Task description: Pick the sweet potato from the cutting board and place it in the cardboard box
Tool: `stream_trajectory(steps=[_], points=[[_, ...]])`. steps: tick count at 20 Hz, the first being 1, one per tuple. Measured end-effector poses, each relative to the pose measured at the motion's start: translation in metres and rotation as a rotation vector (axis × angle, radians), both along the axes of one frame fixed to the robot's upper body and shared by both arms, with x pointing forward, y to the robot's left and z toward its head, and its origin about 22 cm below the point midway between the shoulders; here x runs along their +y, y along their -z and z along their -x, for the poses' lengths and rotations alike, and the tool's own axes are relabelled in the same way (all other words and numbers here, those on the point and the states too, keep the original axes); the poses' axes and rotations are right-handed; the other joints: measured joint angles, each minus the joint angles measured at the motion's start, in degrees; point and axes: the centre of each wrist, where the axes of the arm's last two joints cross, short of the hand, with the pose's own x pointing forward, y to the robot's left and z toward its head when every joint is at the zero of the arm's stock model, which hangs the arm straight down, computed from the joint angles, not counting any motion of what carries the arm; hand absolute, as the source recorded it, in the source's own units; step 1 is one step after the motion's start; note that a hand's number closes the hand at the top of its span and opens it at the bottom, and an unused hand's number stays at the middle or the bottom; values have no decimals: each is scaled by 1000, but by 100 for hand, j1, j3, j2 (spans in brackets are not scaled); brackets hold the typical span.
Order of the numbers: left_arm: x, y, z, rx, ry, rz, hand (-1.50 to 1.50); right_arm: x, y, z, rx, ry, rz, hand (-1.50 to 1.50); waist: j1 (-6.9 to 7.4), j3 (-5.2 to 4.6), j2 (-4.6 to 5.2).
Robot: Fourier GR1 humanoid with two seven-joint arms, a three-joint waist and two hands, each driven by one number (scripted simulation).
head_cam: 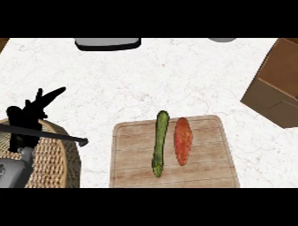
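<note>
My left hand rests with fingers spread; the sweet potato lies just beside a cucumber, so I risk grabbing both.

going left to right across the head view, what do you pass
robot hand over the wicker basket → cutting board → green vegetable → sweet potato → cardboard box
</note>
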Motion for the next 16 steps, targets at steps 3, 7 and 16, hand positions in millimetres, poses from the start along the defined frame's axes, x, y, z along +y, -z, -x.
stream_trajectory(steps=[3, 7, 16], points=[[-10, -3, -6, 10, -56, 203, 0, 1, -5, 7, 5, -28, -31, -150, 1, -195, -14], [1, -9, -2, 69, 18, 289, 0, 9, -16, 12, 46, -89, -6, -150, -83, -302, -91], [24, -16, 4, 93, 252, 360, 0, 17, -1, 33, 155, -180, 238, -150, -128, -330, -81]])
